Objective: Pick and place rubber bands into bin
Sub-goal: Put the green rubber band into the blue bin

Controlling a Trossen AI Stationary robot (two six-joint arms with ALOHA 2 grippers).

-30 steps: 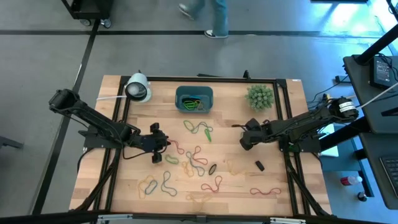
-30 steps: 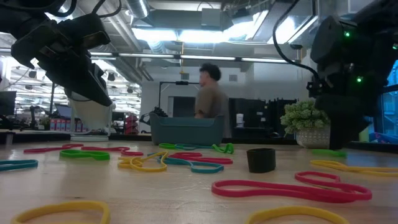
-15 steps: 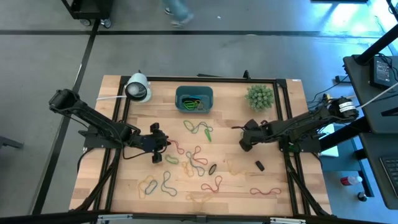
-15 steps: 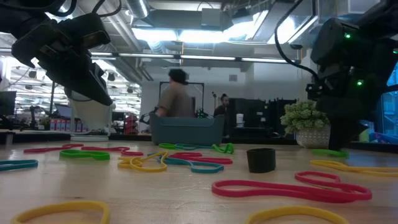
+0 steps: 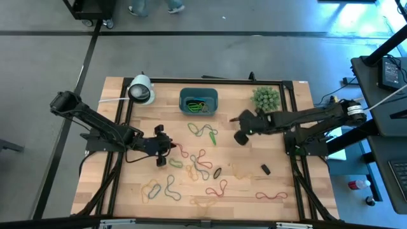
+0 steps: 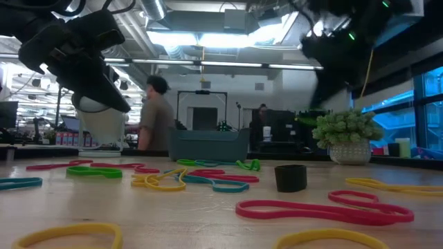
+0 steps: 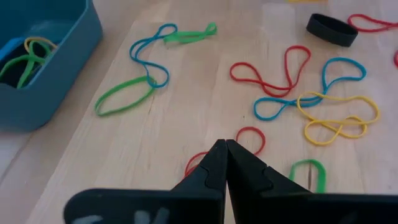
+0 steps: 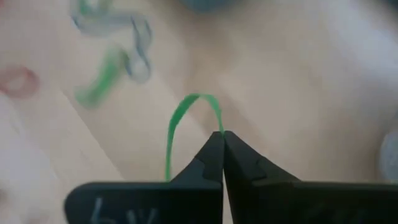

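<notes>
The right gripper [image 8: 221, 140] has swung binward, clenched on a thin green rubber band [image 8: 177, 124].

Light wooden table [image 5: 280, 203], black rails along its edges. On it: teal bin [image 5: 198, 102] at far middle, white cylinder [image 5: 141, 90], spiky green plant [image 5: 266, 98], loose rubber bands [image 5: 202, 162] strewn mid-table, small black ring [image 5: 217, 172], small black block [image 5: 265, 169].

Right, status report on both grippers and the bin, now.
Right gripper shut on a green rubber band, raised over the table. Left gripper shut, empty, low over the loose bands. Bin holds a few bands. Nothing in the way.
</notes>
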